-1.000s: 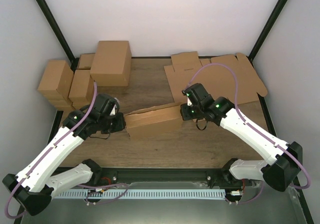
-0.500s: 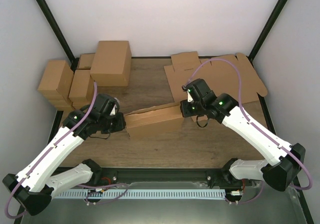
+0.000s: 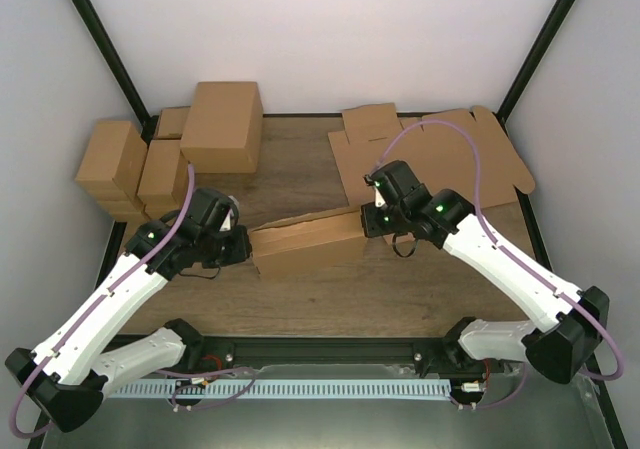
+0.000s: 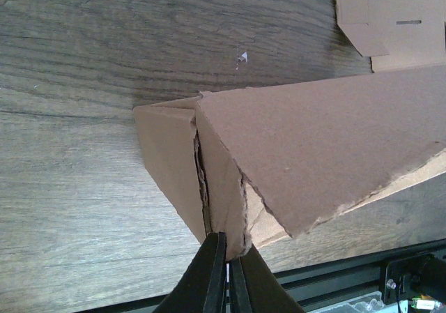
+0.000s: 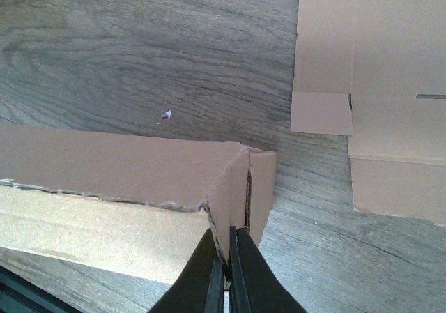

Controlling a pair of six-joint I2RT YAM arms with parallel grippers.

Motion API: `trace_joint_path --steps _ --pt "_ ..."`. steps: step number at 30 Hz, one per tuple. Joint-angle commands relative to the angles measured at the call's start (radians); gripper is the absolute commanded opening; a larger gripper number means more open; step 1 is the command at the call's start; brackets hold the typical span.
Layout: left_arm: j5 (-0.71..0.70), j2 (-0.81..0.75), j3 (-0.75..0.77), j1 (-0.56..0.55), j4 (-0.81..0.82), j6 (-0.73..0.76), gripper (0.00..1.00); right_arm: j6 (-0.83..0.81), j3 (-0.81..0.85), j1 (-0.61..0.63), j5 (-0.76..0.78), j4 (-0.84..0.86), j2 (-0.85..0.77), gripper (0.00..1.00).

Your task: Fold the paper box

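The paper box (image 3: 305, 241) lies in the middle of the wooden table (image 3: 300, 304), a long, half-formed brown trough stretched between the two arms, its right end a little farther back than its left. The left gripper (image 3: 240, 245) is at the box's left end. Seen from its own camera, the fingers (image 4: 209, 271) are pressed close together with the ragged edge of the folded end flap pinched between them, and the box (image 4: 313, 146) rises away from that corner with its top panel slanting up. The right gripper (image 3: 368, 219) is at the opposite end, where its fingers (image 5: 245, 264) are nipped tight on the thin upright end wall of the box (image 5: 104, 180), just beside a second layer of cardboard (the two layers do not sit quite flush). Behind the right arm, flat unfolded cardboard sheets (image 3: 440, 154) lie spread over the back right corner. At the back left stands a cluster of finished cartons (image 3: 222, 124), the biggest one nearest the middle.
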Motion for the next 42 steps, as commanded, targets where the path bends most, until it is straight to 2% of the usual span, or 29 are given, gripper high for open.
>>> trace_joint_path --steps 1,23,30,36,42 --pt "0.007 0.008 -0.01 0.001 -0.025 0.005 0.04 0.019 -0.048 0.01 0.008 -0.039 -0.025 0.01" --pt "0.027 -0.007 -0.075 0.001 0.007 -0.003 0.04 0.028 -0.203 0.027 0.036 -0.017 -0.029 0.01" --pt "0.016 -0.002 -0.025 0.0 0.005 0.002 0.05 0.033 -0.247 0.04 0.051 -0.016 -0.033 0.01" --pt "0.013 0.005 0.111 0.001 -0.036 0.044 0.41 0.018 -0.228 0.04 0.048 0.009 -0.043 0.01" --pt "0.007 0.024 0.221 0.0 -0.075 0.08 0.55 0.001 -0.22 0.04 0.039 0.084 -0.054 0.01"
